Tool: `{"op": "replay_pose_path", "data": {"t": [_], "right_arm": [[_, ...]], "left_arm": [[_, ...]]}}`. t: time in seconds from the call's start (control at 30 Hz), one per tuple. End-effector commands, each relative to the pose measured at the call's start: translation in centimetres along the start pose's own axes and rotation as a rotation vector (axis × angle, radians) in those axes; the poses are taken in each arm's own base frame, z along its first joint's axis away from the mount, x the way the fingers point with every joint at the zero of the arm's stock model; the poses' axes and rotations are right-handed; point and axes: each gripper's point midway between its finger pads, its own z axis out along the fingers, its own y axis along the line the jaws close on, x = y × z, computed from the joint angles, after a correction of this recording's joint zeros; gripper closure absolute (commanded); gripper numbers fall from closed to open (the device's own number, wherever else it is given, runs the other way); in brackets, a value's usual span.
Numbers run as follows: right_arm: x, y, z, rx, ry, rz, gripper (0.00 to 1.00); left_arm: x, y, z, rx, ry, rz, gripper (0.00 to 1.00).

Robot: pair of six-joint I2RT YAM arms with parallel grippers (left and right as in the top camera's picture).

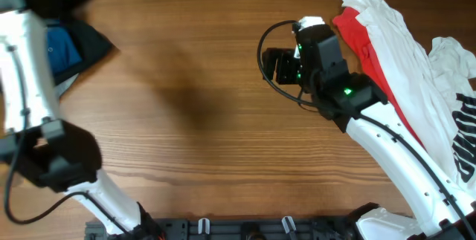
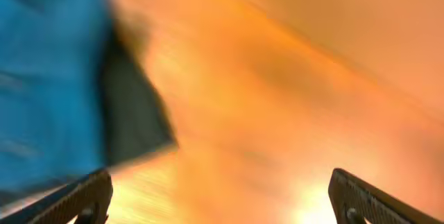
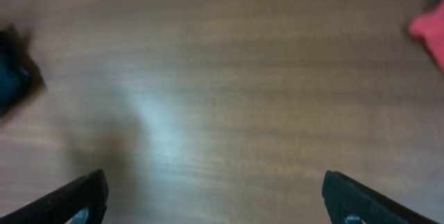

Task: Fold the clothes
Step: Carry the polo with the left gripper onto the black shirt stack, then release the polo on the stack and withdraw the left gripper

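Observation:
The clothes lie in two places. A blue garment point(image 1: 65, 49) with a dark part point(image 1: 94, 43) sits at the table's far-left edge, partly under my left arm. In the blurred left wrist view the blue garment point(image 2: 48, 78) fills the left side, and my left gripper point(image 2: 218, 186) hangs open over bare wood just right of it, holding nothing. A red shirt point(image 1: 361, 43) and a white shirt point(image 1: 405, 54) lie heaped at the right. My right gripper point(image 1: 273, 65) is open above the table's middle, left of that heap; in its wrist view the right gripper point(image 3: 215, 182) has only wood between the fingers.
The wooden table point(image 1: 193, 99) spans the view. A corner of red cloth point(image 3: 429, 30) shows at the upper right of the right wrist view and a dark cloth edge point(image 3: 14, 78) at its left. The arm bases stand along the front edge point(image 1: 223, 229).

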Motion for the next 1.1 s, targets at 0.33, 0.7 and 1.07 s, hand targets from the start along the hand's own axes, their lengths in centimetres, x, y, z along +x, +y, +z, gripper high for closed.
{"op": "replay_pose_path", "data": {"t": [0.33,0.7,1.07], "right_arm": [[3.1,-5.7,-4.1,0.121,0.150,0.161,0.00],[5.1,-5.2,-13.2,0.127,-0.017,0.138,0.01],[9.5,-6.6,-14.0,0.172,-0.166,0.269,0.00]], "left_arm": [[13.3,-6.8,-4.6,-0.063,0.413,0.239,0.05],[13.8,-7.4,-15.3,0.048,0.057,0.280,0.00],[20.1,-4.0,-19.6,0.154,-0.309,0.291,0.00]]}}
